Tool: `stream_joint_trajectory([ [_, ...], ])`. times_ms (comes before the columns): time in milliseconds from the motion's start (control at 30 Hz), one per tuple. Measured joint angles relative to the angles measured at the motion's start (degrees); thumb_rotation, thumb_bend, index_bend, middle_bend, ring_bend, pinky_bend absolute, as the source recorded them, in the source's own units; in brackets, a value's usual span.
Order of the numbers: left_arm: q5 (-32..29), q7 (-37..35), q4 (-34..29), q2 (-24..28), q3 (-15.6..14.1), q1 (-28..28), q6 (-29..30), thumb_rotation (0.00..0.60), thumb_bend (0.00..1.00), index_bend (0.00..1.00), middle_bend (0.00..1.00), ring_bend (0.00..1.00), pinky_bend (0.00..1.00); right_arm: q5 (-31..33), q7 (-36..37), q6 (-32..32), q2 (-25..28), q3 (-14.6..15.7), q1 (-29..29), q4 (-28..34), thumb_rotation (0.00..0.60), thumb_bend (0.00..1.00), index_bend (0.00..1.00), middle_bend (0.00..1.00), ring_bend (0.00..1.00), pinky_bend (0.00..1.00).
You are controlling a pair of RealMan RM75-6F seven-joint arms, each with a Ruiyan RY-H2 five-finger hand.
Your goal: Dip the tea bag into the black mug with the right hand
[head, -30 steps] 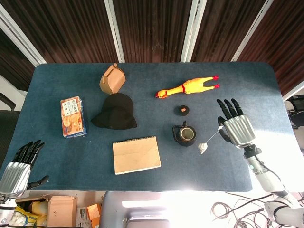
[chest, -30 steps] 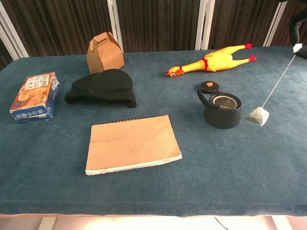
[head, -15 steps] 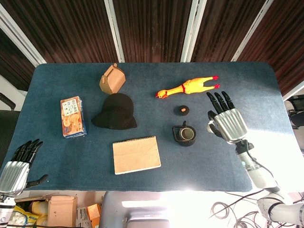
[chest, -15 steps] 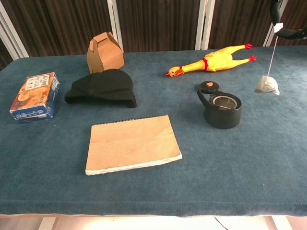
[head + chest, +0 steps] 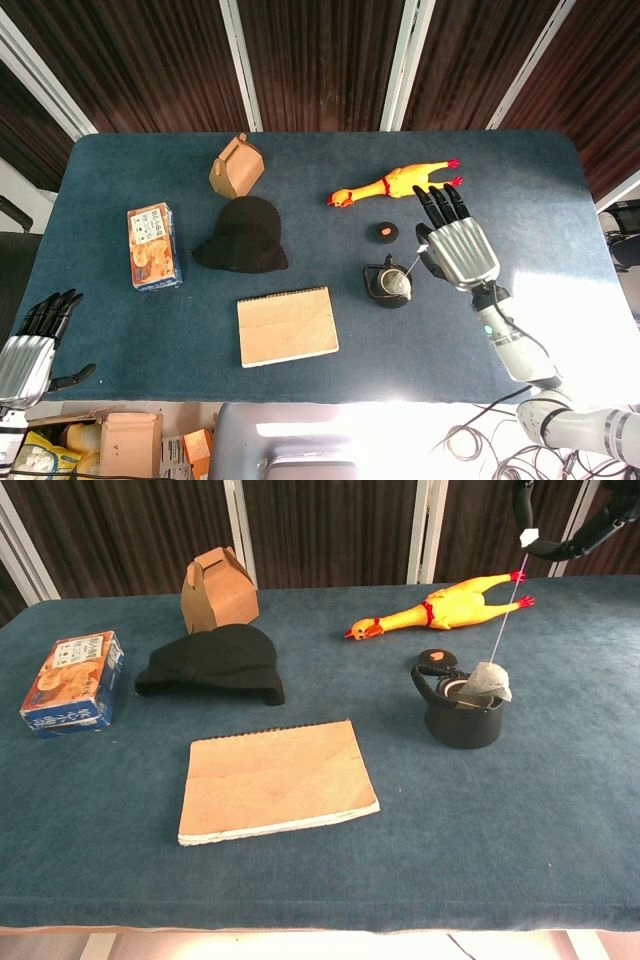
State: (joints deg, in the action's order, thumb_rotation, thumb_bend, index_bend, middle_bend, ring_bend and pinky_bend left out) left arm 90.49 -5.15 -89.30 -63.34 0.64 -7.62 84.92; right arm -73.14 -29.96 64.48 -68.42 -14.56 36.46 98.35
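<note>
The black mug (image 5: 387,283) (image 5: 461,711) stands right of the table's middle, its handle toward the back left. A white tea bag (image 5: 490,682) (image 5: 399,283) hangs on its string just over the mug's rim, at the mouth's right side. My right hand (image 5: 455,243) hovers above and right of the mug and pinches the string's tag (image 5: 530,535) between thumb and a finger, the other fingers stretched out. In the chest view only its fingertips (image 5: 560,548) show at the top right. My left hand (image 5: 30,345) hangs off the table's near left corner, fingers apart, holding nothing.
A small black lid (image 5: 386,233) lies just behind the mug, a yellow rubber chicken (image 5: 395,184) beyond it. A brown notebook (image 5: 287,326), black hat (image 5: 243,236), cardboard box (image 5: 236,167) and blue carton (image 5: 154,246) occupy the left half of the blue table (image 5: 560,330).
My right hand lifted the tea bag off the table right of the mug, then carried it leftward until it hangs over the mug's mouth. The left hand drifted slightly sideways.
</note>
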Motion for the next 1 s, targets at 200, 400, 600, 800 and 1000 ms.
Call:
stream_joint_trajectory([
  [200,-0.1,-0.6,0.2,0.2,0.1,0.0,0.0,0.6,0.05,0.01,0.04,0.0,0.11,1.9,-1.8,-0.7,-1.4,-0.2,1.4,-0.7,0.6,0.29,0.57,0.0,0.0,0.0],
  [400,0.0,-0.9,0.3,0.3,0.1,0.1,0.4,0.6,0.05,0.01,0.04,0.0,0.11,2.8,-2.5,-0.8,-2.3,0.0,2.2,-1.1,0.6,0.29,0.57,0.0,0.0,0.0],
  [600,0.0,-0.9,0.3,0.3,0.1,0.1,0.3,0.6,0.05,0.01,0.04,0.0,0.11,3.1,-2.7,-0.8,-2.7,0.4,2.7,-1.3,0.6,0.29,0.57,0.0,0.0,0.0],
  [800,0.0,-0.9,0.3,0.3,0.1,0.1,0.3,0.6,0.05,0.01,0.04,0.0,0.11,3.5,-3.3,-1.4,-3.7,1.4,3.2,-2.6,0.6,0.29,0.57,0.0,0.0,0.0],
  [1000,0.0,-1.1,0.3,0.3,0.2,0.2,0.6,0.6,0.04,0.01,0.04,0.0,0.11,3.2,-3.5,-1.3,-4.6,2.6,3.1,-4.2,0.6,0.29,0.57,0.0,0.0,0.0],
])
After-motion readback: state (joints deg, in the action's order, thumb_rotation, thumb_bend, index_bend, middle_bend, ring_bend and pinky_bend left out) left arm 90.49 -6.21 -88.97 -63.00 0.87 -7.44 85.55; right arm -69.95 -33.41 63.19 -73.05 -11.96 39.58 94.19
